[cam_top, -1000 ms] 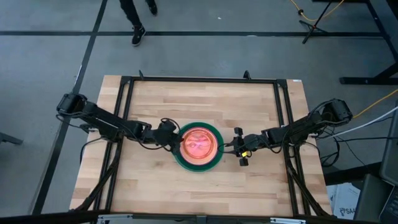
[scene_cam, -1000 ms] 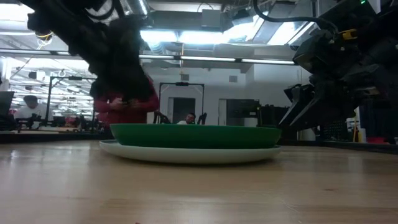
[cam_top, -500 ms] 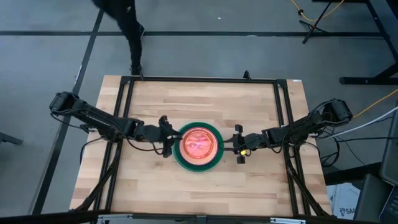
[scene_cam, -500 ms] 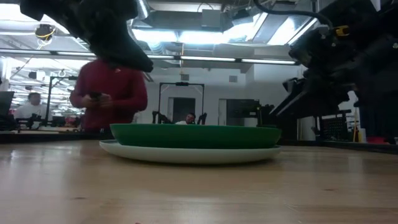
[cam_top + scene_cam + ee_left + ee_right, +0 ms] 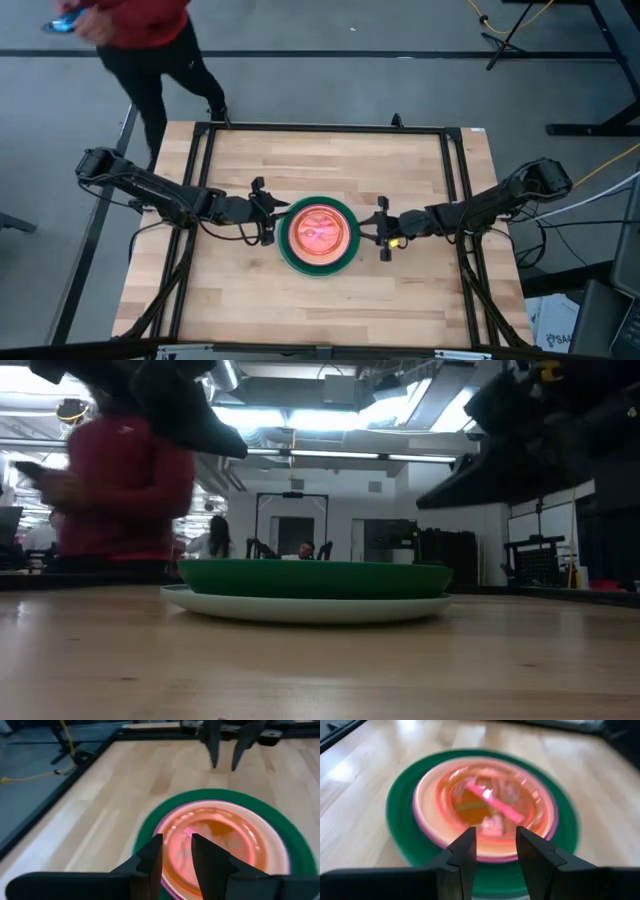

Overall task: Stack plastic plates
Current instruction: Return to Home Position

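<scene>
The plastic plates sit nested in one stack (image 5: 318,235) at the table's middle. A dark green plate (image 5: 315,578) rests on a pale one (image 5: 300,606). Inside it lie a magenta rim, a cream plate and orange and pink small plates (image 5: 485,805). My left gripper (image 5: 262,212) hovers open just left of the stack, and its wrist view shows the fingers (image 5: 176,851) above the near rim. My right gripper (image 5: 383,229) hovers open just right of the stack (image 5: 495,845). Neither one touches the plates.
Black frame rails (image 5: 200,180) run along the table's left, right and far sides. A person in a red top (image 5: 140,40) walks past the far left corner. Bare wood lies on the near and far sides of the stack.
Both grippers have risen from beside the stack, and the left one has also turned. The stack has stayed where it was. The person has walked along the far left corner.
</scene>
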Robot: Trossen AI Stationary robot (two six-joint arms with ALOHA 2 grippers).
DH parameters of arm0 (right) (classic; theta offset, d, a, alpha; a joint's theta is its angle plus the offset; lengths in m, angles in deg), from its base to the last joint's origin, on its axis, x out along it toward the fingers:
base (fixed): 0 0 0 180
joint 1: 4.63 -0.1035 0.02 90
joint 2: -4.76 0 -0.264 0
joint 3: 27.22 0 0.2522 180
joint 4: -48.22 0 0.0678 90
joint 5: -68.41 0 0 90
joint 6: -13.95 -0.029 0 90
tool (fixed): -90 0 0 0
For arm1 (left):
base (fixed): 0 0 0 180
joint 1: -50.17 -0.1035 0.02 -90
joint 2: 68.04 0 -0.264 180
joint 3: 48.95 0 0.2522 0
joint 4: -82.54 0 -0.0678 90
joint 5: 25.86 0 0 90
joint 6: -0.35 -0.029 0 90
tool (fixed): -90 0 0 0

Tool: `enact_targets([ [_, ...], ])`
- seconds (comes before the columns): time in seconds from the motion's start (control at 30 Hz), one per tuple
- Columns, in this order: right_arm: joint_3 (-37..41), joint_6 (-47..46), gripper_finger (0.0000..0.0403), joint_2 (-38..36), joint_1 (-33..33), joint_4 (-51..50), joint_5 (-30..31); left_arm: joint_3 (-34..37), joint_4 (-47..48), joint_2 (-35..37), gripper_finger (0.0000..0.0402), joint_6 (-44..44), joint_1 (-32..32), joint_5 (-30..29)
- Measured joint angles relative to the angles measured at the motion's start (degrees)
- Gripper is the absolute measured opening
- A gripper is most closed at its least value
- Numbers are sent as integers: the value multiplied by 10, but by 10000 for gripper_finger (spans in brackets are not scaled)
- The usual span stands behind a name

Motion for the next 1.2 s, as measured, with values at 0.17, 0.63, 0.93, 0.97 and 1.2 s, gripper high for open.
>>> enact_targets([
  [0.17, 0, 25, 131, -69, 0, -42, 31, 0, -1, 9, 95, -30, -16, 29],
  [0.63, 1, 34, 131, -288, 124, -228, -77, 32, -35, 35, 94, -70, -100, 168],
  [0.93, 67, 32, 131, -327, 215, -168, -211, 181, -198, 119, 94, -53, -152, 208],
  [0.97, 77, 28, 131, -329, 221, -157, -211, 193, -198, 132, 94, -43, -156, 202],
  [1.2, 110, 9, 131, -335, 241, -126, -210, 251, -196, 221, 94, -10, -166, 205],
])
